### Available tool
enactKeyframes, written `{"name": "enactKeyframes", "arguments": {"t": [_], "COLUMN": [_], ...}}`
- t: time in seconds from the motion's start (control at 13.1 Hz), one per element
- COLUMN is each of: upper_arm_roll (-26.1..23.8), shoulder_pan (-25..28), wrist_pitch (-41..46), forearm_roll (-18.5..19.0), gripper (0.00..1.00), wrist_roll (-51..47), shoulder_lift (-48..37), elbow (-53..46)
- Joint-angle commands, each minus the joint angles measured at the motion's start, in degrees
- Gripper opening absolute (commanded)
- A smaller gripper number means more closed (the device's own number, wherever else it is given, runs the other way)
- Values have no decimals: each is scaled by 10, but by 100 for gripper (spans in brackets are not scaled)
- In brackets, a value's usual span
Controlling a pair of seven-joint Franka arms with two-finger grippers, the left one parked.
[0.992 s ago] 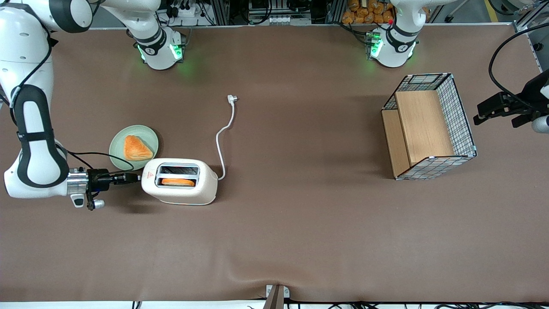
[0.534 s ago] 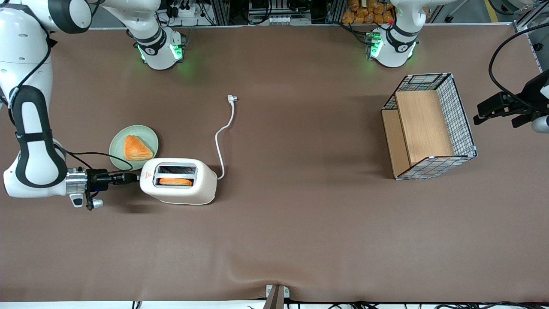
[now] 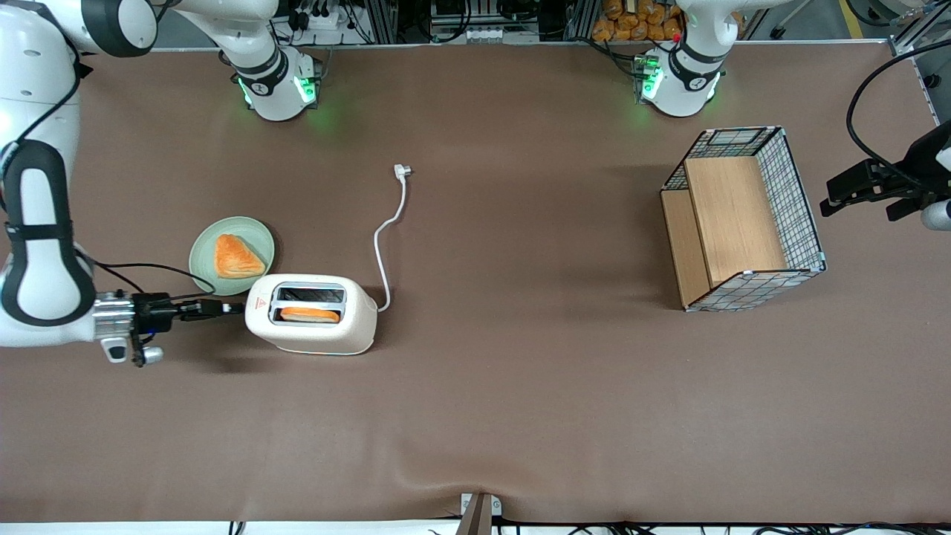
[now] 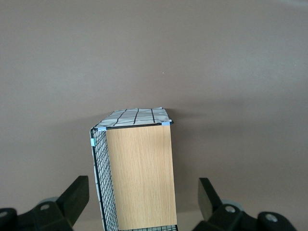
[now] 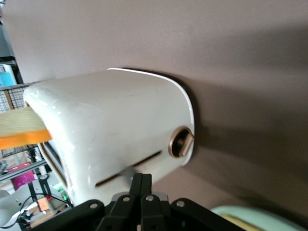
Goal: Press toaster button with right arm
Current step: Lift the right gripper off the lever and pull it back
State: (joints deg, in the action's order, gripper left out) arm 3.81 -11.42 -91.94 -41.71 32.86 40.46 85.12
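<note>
Jaws pressed together, nothing held between them. Gripper slanting down toward the table, tips right at the narrow end of the toaster, where the toaster button shows as a small blurred grey tab in a long dark slot just ahead of the fingers. Whether touching the tab or just short of it, cannot tell.

Just beside that slot, a round copper-rimmed knob on the same end face. Cream-white, glossy, rounded shell; red triangle sticker on top near the gripper; two slots, an orange-crusted slice standing in the one nearer the front camera.

Farther out from the jaws, a thin white cord running from the toaster's other end to a plug. Close by the gripper, farther from the front camera, a pale green plate with a pastry. Right arm trailing back from the silver wrist cuff, black cable looped alongside.
</note>
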Motion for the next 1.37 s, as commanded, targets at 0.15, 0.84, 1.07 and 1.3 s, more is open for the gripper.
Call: {"name": "enactKeyframes", "arguments": {"t": [0.15,0.84,1.07,1.3], "upper_arm_roll": [15,14,11,12], "shoulder_pan": [1,46,52,68], "wrist_pitch": [65,65,94,99], "forearm_roll": [80,321,353,369], "gripper": [100,100,100,100], "wrist_roll": [-61,-103,-153,-202], "shoulder_lift": [-47,-247,-302,-359], "elbow": [-75,-71,-57,-2]}}
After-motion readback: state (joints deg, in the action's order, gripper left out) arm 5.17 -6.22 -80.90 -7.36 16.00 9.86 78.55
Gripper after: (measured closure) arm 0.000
